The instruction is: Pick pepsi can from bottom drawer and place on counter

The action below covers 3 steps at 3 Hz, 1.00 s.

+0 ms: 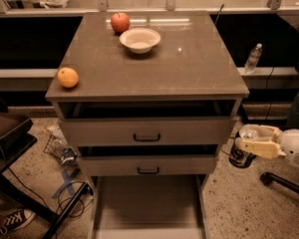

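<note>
step: carrying | gripper (245,142) is hanging right of the cabinet, fingers clenching the pepsi can (240,159) upright, outside the bottom drawer (147,203) | advice: raising it above the worktop (199,68) edge first – then moving left, setting down on the bare near-right part – away from the bowl (139,40)

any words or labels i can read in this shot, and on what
No text here can be read.
Can, gripped in the tool to the right of the cabinet: label too dark and blurred to read.
Water bottle: label too small to read.
</note>
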Tool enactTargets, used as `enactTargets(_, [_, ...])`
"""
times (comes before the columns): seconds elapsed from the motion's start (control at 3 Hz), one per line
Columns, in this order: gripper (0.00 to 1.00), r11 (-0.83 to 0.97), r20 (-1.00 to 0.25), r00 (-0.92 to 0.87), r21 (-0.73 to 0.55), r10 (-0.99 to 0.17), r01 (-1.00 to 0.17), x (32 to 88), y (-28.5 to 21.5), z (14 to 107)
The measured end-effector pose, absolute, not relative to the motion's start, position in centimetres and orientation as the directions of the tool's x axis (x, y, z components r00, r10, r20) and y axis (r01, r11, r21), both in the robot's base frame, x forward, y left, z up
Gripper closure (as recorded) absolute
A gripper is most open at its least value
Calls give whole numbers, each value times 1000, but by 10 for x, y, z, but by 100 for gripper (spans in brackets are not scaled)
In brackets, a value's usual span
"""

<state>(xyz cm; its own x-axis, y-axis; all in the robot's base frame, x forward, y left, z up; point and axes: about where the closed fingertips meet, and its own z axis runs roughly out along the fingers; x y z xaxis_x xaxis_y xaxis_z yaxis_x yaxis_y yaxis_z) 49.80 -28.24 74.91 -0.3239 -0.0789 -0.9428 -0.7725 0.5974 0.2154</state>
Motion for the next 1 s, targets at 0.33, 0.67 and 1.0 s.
enactTargets(0.33, [100,607,-950,-303,201,-70,-769,503,-280,773])
enactTargets(0.67, [100,667,-957,-288,190,-39,-721,513,-288,826])
enactTargets(1.0, [100,730,-959,-283,180,-19,-660,530,-295,896])
